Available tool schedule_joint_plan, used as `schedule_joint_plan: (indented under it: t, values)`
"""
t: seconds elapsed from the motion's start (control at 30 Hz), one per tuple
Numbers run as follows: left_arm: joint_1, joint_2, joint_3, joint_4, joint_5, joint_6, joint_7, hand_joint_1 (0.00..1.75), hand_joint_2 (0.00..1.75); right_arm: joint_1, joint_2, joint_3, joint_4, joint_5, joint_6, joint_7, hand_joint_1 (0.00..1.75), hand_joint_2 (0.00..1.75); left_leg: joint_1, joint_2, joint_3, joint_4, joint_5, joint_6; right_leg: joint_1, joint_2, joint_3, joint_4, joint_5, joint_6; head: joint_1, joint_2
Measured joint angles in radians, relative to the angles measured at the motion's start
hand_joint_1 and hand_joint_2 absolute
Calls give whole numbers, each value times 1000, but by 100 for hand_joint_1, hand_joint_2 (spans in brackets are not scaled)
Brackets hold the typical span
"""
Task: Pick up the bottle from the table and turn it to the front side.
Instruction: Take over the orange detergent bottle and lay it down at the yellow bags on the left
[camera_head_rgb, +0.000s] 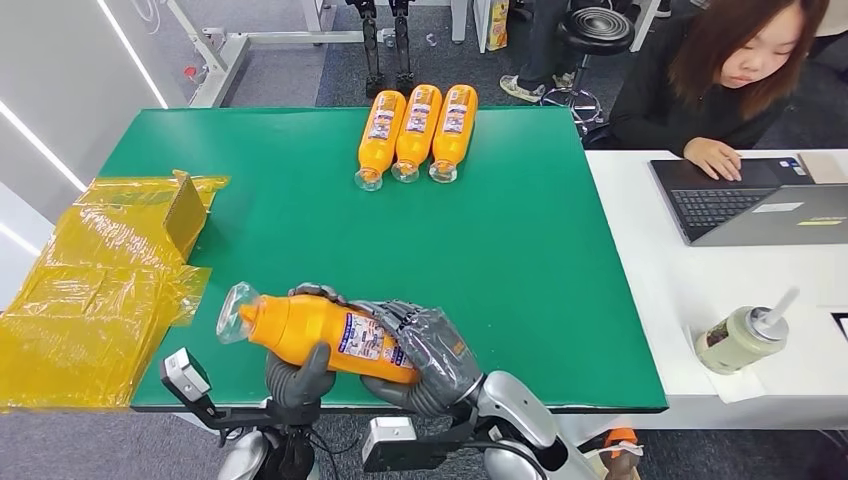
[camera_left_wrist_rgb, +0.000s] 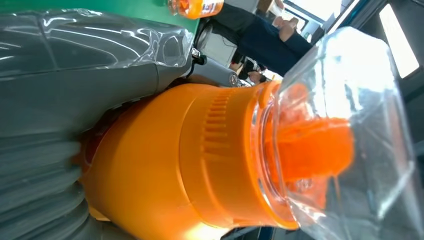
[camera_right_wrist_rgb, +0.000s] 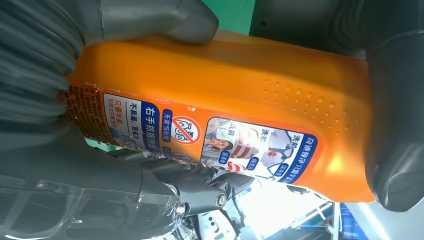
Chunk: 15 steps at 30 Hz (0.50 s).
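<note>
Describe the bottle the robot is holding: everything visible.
The held bottle is orange, plastic-looking, with a ribbed orange collar and a clear cap over an orange nozzle. A blue and white printed label faces the cameras. It lies roughly level, cap toward the robot's left, above the near edge of the green table. The left hand grips it from below, the right hand wraps its base end.

Both hands are gripping one orange bottle (camera_head_rgb: 320, 335) above the near edge of the green table (camera_head_rgb: 520, 270): left hand (camera_head_rgb: 298, 378) cupping it from below, right hand (camera_head_rgb: 430, 350) wrapping its base. Bottle is lying sideways, clear cap pointing left, label facing up. Three more orange bottles (camera_head_rgb: 416, 130) are lying side by side at the far edge. A cardboard box covered in yellow tape is sitting at left. A person (camera_head_rgb: 720, 80) is typing on a laptop (camera_head_rgb: 755, 200) at right.
</note>
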Motion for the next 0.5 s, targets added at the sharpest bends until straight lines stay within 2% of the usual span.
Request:
schedule_joint_plan:
  t: [0.07,0.17,0.2,0.3,0.33,0.5]
  values:
    - [0,0,0,0,-1,6,-1,175,175,-5,3,1,7,-2,1,-4,143,175,0,0,0,0,0,0,0,0,0,0,0,0,0,0]
    - [0,0,0,0,-3,11,-2,175,175,-11,4,1,15,-8,2,-6,141,175,0,0,0,0,0,0,0,0,0,0,0,0,0,0]
    - [0,1,0,0,-3,11,-2,175,175,-12,5,1,17,-10,2,-6,134,175,0,0,0,0,0,0,0,0,0,0,0,0,0,0]
    - [0,2,0,0,-4,12,-2,175,175,-14,5,1,22,-13,2,-8,28,175,0,0,0,0,0,0,0,0,0,0,0,0,0,0]
    - [0,3,0,0,-4,12,-2,175,175,-15,5,2,23,-13,2,-9,0,175,0,0,0,0,0,0,0,0,0,0,0,0,0,0]
    - [-1,5,0,-2,-4,14,0,175,175,-15,5,5,30,-19,-10,-6,0,175,0,0,0,0,0,0,0,0,0,0,0,0,0,0]
